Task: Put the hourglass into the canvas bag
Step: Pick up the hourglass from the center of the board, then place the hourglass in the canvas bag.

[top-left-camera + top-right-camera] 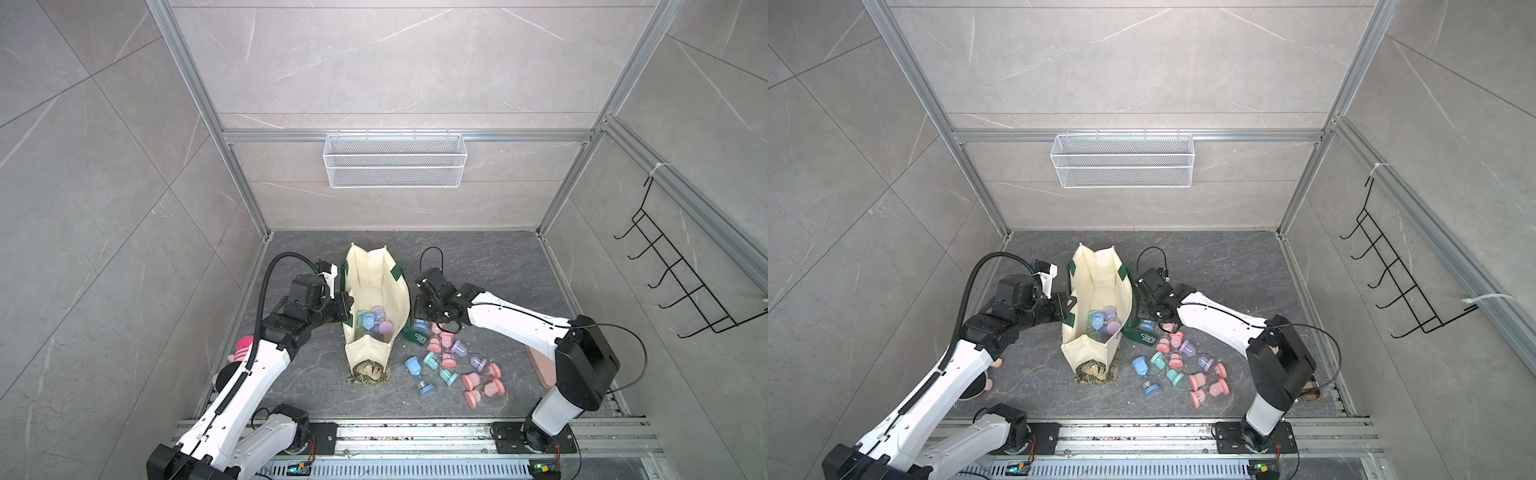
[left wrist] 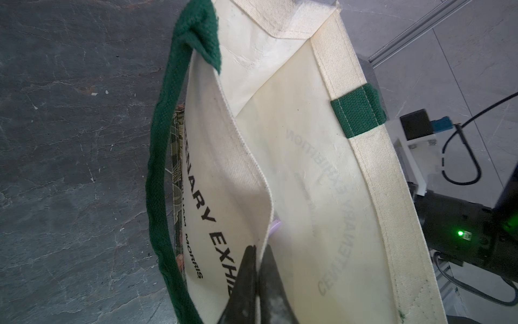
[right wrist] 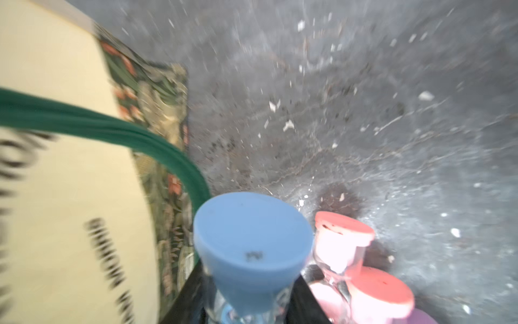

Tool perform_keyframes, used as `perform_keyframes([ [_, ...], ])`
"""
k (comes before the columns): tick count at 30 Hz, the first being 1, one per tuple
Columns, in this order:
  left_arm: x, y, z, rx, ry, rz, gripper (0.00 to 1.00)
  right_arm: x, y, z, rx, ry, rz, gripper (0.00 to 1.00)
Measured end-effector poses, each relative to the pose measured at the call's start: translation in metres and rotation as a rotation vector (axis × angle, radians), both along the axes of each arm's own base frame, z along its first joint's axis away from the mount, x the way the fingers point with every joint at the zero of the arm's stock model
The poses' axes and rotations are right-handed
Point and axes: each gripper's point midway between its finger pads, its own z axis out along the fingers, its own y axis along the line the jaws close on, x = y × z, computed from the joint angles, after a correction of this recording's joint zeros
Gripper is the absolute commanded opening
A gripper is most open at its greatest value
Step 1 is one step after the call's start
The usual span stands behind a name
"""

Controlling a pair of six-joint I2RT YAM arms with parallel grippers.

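Hourglass [image 3: 252, 238], a blue one, was squeezed tight in the right gripper [image 3: 246, 308], just right of the bag [image 1: 376, 274]. From the left: the left gripper [image 2: 259, 248] pinched the bag's wall. One bag stood open, holding at least three hourglasses [image 1: 369, 321], blue and purple. Over a dozen loose hourglasses [image 1: 449, 361] lay right of it.

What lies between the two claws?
The open canvas bag: the left claw pinches one wall, the right claw holds a blue hourglass outside the other. Both top views show it.
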Motion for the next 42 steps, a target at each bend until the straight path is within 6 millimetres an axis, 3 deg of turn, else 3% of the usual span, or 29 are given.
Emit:
perform_keyframes([
  [12,0.0,0.0,0.0,0.0,0.001,-0.001,0.0,-0.005,-0.03,0.055,-0.009,-0.12,-0.042,0.0],
  [20,0.0,0.0,0.0,0.0,0.001,-0.001,0.0,-0.014,-0.037,0.089,0.038,-0.177,-0.034,0.0],
  [25,0.0,0.0,0.0,0.0,0.001,-0.001,0.0,-0.023,-0.021,0.117,0.071,-0.23,0.026,0.0],
  [37,0.0,0.0,0.0,-0.001,0.001,0.0,0.0,-0.047,0.024,0.211,0.162,-0.425,0.18,0.0],
  [42,0.0,0.0,0.0,-0.001,0.001,0.0,0.0,-0.052,0.037,0.211,0.159,-0.432,0.225,0.0],
])
